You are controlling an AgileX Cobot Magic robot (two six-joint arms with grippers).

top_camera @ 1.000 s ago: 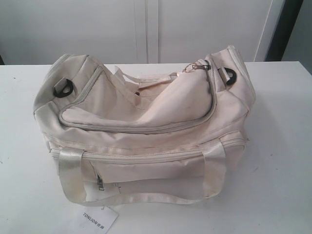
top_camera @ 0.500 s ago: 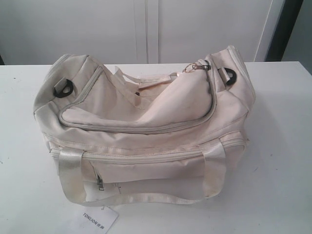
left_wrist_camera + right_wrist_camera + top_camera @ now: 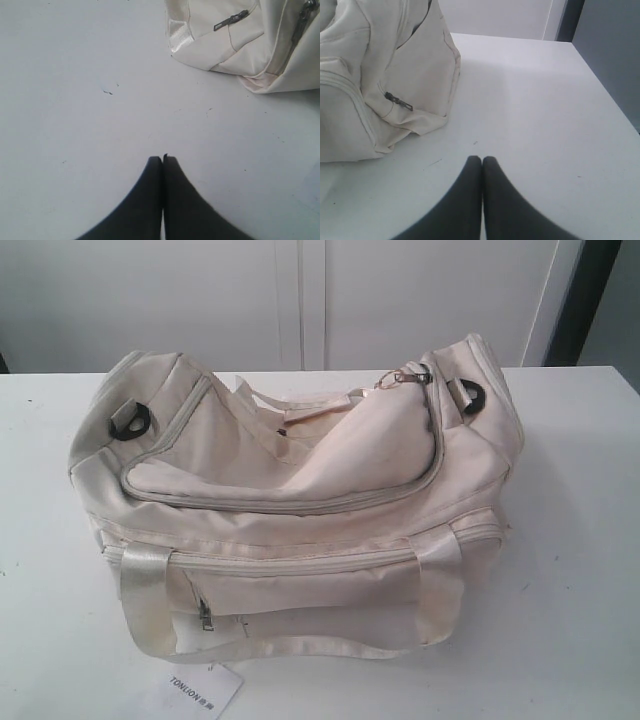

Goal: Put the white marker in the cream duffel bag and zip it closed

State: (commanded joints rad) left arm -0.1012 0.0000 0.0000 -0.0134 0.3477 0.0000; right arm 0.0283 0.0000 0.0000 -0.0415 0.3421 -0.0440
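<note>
Cream duffel bag (image 3: 300, 490) sits centred on table (image 3: 575, 570), marker unseen, likely inside; left gripper (image 3: 163, 159) and right gripper (image 3: 482, 159) pressed together, empty, held in the air beside it.

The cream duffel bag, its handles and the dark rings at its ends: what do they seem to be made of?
The cream duffel bag looks like soft matte woven fabric: it sags and creases. The handles seem a glossier webbing, since they catch light. The rings look like black plastic or coated metal; I cannot tell which.
</note>
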